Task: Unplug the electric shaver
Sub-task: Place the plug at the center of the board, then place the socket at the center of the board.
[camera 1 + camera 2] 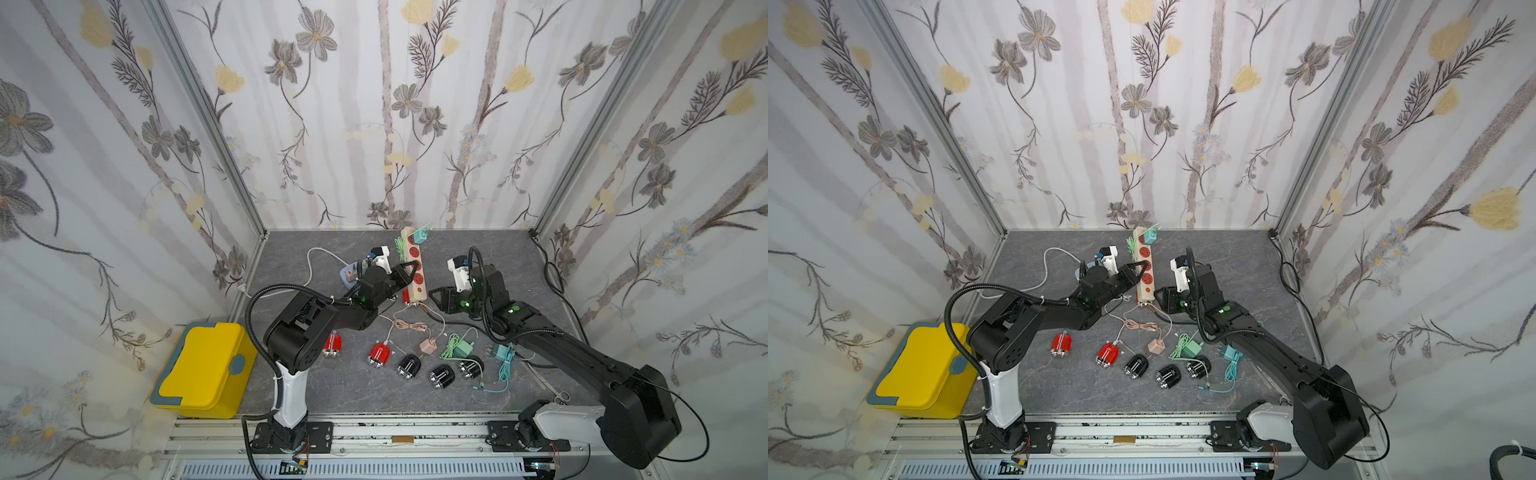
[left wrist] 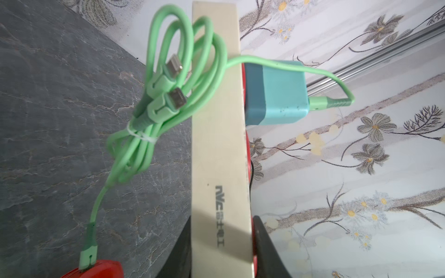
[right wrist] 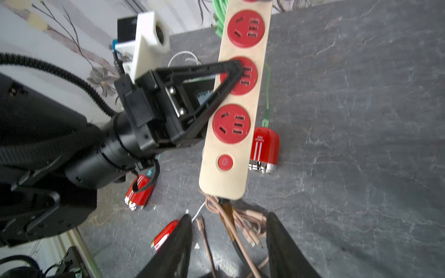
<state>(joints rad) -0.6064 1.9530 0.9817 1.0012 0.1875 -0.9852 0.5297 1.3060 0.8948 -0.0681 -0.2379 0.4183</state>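
1. L gripper [image 1: 409,268]: clamped on power strip [image 3: 224,183]. One finger lies over the middle red socket face, the other is under the back. Likely why: pins the strip so it won't drag when smth gets pulled.
2. R gripper [image 3: 228,216]: jaws part-way apart, nothing pinched btw them. It hovers just off the strip's cord end, above the pink cable bundle [image 1: 409,326]. Reads as free and ready to reach.
3. Task obj: red shaver [image 3: 265,144] lies on the table [image 1: 519,270] just beside the strip's switch end. Its chrome head points twd the R gripper.
4. Green connector [image 3: 265,122] is seated in the shaver's rear end, so not yet unplugged.
5. Green cable [image 2: 96,207] runs from the shaver into a tied coil beside the strip. From there it goes to the teal charger [image 2: 281,93], plugged into the far-end socket.
6. Other shavers, red [image 1: 379,354] and black [image 1: 409,365], sit well apart nearer the front w/ loose chargers. Can't tell if any are connected.
7. Judgement: early stage, approach only. Next prob = R gripper closes on the strip's switch end. Later, pinch the connector body, not the cord, and pull in line w/ the shaver.
8. Risk: shaver is loose and looks light, so it may slide or lift w/ the pull. The L gripper steadies the strip only.
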